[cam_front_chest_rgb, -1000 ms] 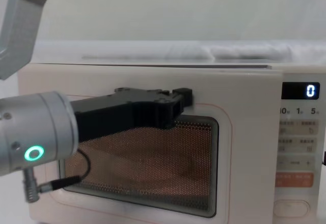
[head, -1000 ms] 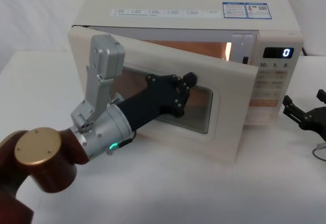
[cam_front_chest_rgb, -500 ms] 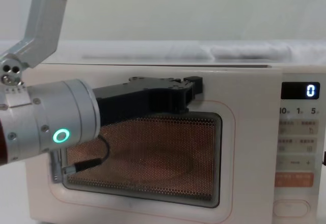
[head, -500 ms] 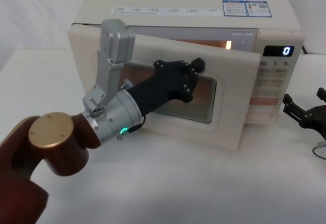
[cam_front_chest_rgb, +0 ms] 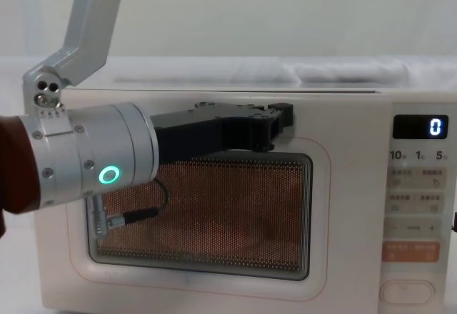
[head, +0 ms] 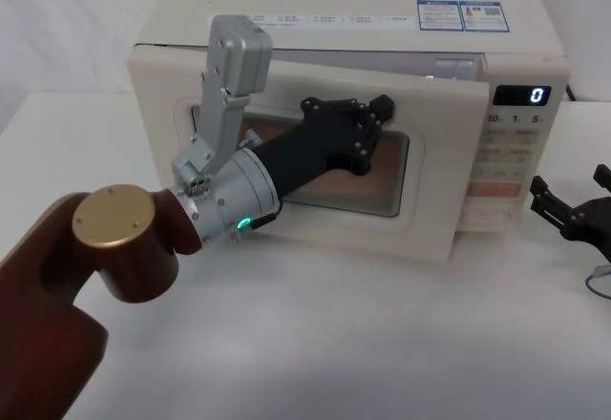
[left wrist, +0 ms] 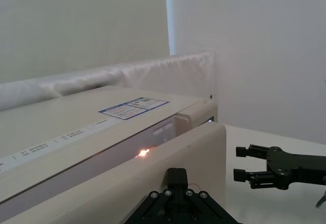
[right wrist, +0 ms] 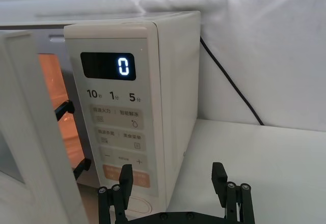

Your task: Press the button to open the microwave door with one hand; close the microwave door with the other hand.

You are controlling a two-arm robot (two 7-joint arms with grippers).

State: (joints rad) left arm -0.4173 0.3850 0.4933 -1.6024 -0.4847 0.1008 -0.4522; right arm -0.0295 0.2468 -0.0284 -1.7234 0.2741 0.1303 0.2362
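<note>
The cream-white microwave door (head: 449,191) stands only slightly ajar, and orange light shows through the gap at its free edge (right wrist: 51,91). My left gripper (head: 372,115) is shut, its black fingers pressed flat against the door's front above the dark window (cam_front_chest_rgb: 214,214); it also appears in the chest view (cam_front_chest_rgb: 282,118) and the left wrist view (left wrist: 175,177). The oval button (cam_front_chest_rgb: 405,291) sits at the bottom of the control panel, untouched. Off to the right of the microwave, my right gripper (head: 571,189) hovers open and empty, level with the lower panel (right wrist: 172,175).
The microwave display (head: 522,97) reads 0. A black power cable (right wrist: 229,81) runs down behind the microwave's right side. A thin cable loops from my right gripper. White cloth hangs behind.
My left gripper has pushed forward and the door has swung with it from well open to almost shut. The right gripper has not moved.
</note>
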